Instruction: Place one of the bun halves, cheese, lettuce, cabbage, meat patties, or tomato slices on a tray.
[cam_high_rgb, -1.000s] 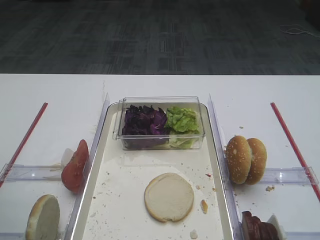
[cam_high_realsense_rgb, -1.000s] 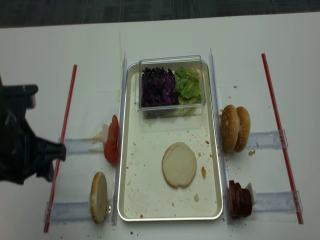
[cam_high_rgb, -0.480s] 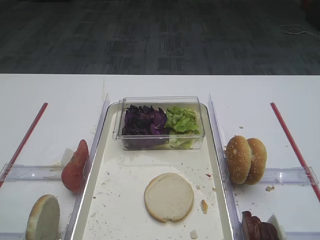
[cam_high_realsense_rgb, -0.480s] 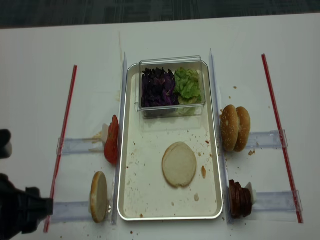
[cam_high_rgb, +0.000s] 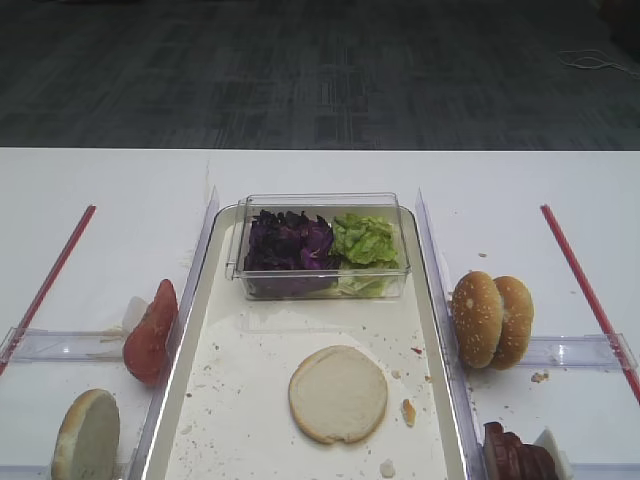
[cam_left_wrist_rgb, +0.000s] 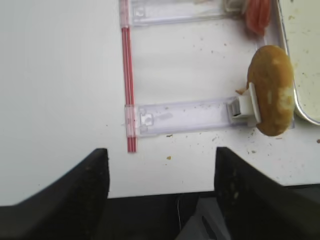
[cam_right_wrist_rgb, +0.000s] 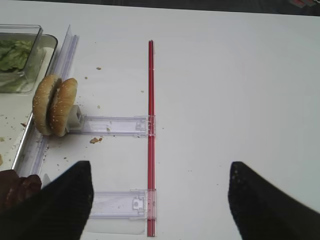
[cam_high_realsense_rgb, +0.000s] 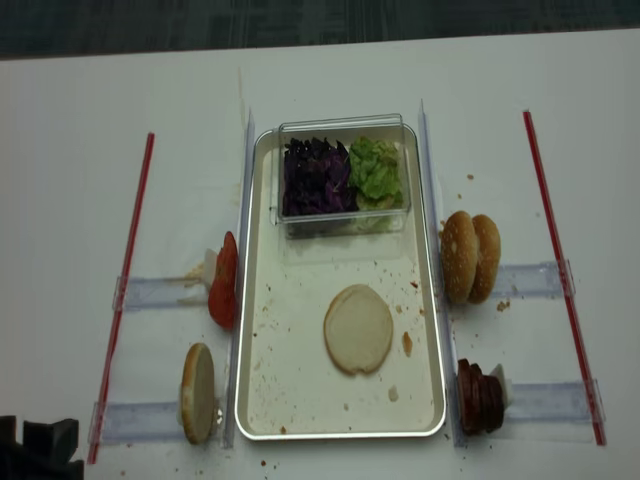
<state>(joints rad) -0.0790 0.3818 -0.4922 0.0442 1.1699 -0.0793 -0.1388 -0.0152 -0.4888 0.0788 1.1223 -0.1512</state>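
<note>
Looks like a gap between steps: one bun half (cam_high_rgb: 338, 394) flat on the tray (cam_high_rgb: 250, 330), cut side up, in front of the clear box (cam_high_rgb: 320, 270) of cabbage (cam_high_rgb: 285, 240) and lettuce (cam_high_rgb: 365, 240). Next, maybe a reach for the tomato slices (cam_high_rgb: 150, 330) or meat patties (cam_high_rgb: 515, 455), a gentle lift, then down onto that bun. Left pincer (cam_left_wrist_rgb: 159, 165) wide open, holding nothing, over the desk (cam_left_wrist_rgb: 60, 75) edge, with a second bun half (cam_left_wrist_rgb: 270, 90) off to the side, not touching. Right pincer (cam_right_wrist_rgb: 160, 175) wide open too, empty, well away from the sesame buns and the tray bun.
</note>
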